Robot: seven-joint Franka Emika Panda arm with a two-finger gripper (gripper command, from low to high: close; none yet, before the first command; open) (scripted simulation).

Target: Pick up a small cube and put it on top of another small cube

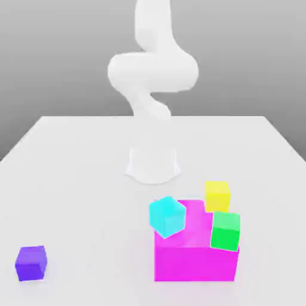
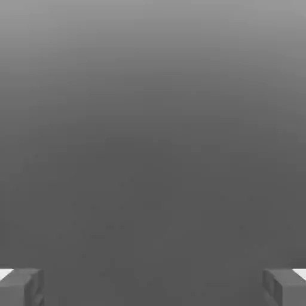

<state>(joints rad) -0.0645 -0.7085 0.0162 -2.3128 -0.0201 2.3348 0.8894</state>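
A small purple cube (image 1: 31, 263) rests on the white table (image 1: 72, 179) near the front, at the exterior view's left. Toward the exterior view's right stands a big magenta block (image 1: 194, 257). A cyan cube (image 1: 167, 216) sits tilted at its near-left corner, a yellow cube (image 1: 217, 196) at its back and a green cube (image 1: 226, 230) at its right. The white arm (image 1: 152, 72) rises from its base (image 1: 152, 164) at the table's middle. In the hand view my gripper (image 2: 153, 287) is open, its two grey fingertips (image 2: 21, 287) far apart with nothing between them, against a plain grey background.
Bare table stretches between the purple cube and the magenta block. The arm's base stands behind both.
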